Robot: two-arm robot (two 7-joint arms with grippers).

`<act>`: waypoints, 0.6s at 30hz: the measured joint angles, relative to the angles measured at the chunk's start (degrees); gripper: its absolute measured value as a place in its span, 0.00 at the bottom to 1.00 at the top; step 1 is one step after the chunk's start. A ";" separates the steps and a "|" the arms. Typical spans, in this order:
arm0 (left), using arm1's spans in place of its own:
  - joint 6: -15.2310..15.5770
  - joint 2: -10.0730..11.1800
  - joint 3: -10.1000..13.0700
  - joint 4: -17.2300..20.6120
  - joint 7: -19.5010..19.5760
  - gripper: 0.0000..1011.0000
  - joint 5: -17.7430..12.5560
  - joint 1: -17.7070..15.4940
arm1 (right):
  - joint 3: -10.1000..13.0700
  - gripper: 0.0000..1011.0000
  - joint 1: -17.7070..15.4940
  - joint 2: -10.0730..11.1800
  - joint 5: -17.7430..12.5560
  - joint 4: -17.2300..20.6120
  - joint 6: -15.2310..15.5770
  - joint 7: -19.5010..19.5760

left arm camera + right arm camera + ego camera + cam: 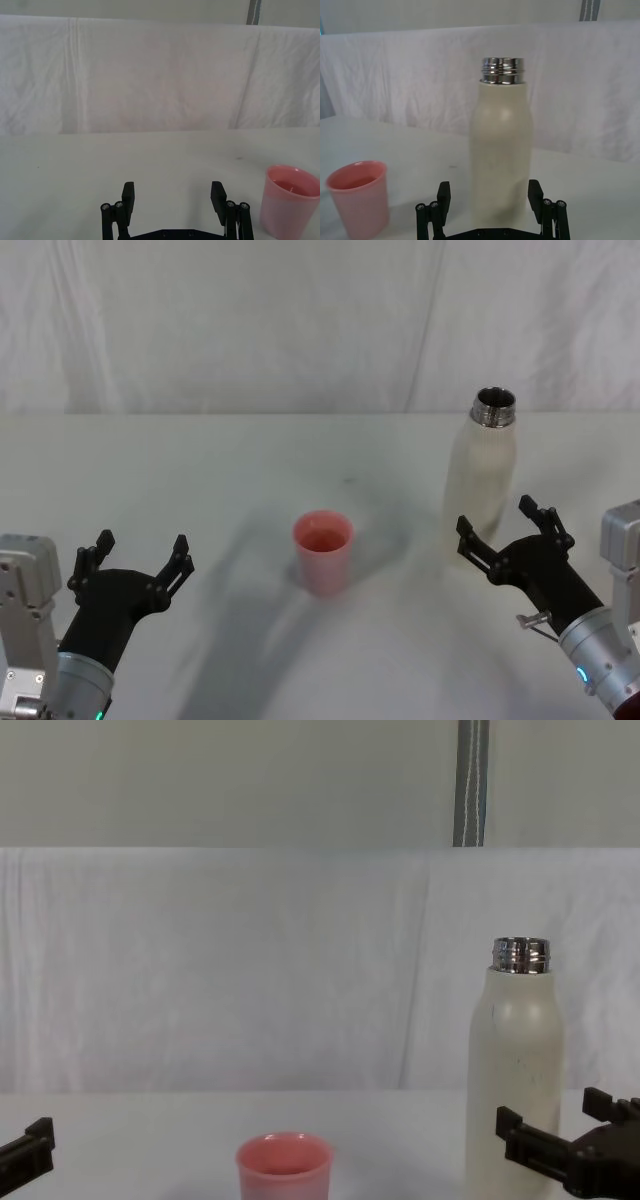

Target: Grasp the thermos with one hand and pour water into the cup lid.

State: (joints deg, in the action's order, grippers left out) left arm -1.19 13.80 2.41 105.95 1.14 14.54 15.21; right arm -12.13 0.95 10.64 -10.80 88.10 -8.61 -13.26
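Standing upright to the right of the cup lid (323, 550), the thermos (481, 480) looks rigid, smooth and likely slippery, so the right gripper (508, 527), fingers spread just before it, should clamp its cream mid-body, while the left gripper (137, 559) idles spread, left of the cup lid.

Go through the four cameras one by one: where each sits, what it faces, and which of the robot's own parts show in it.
Head view: high up, looking down at the table; left end effector and right end effector both open, thermos, cup lid.
Chest view: low, looking across the table; both end effectors at the lower corners.
Left wrist view: behind the open left end effector, cup lid to one side.
Right wrist view: behind the open right end effector, facing the thermos.
Shared: every view shows the cup lid.
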 joint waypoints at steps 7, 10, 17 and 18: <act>0.00 0.00 0.00 0.00 0.00 0.99 0.00 0.00 | -0.95 0.99 -1.34 -0.48 1.60 1.33 -0.02 0.57; 0.00 0.00 0.00 0.00 0.00 0.99 0.00 0.00 | -1.32 0.99 -1.65 -0.81 2.24 1.65 -0.12 0.87; 0.00 0.00 0.00 0.00 0.00 0.99 0.00 0.00 | -2.04 0.99 -2.01 -1.58 3.35 1.82 -0.48 1.20; 0.00 0.00 0.00 0.00 0.00 0.99 0.00 0.00 | -2.11 0.99 -2.01 -1.66 3.45 1.82 -0.48 1.23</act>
State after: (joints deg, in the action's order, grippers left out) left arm -1.19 13.81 2.41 105.95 1.14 14.54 15.21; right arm -14.24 -1.06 8.98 -7.35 89.92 -9.09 -12.03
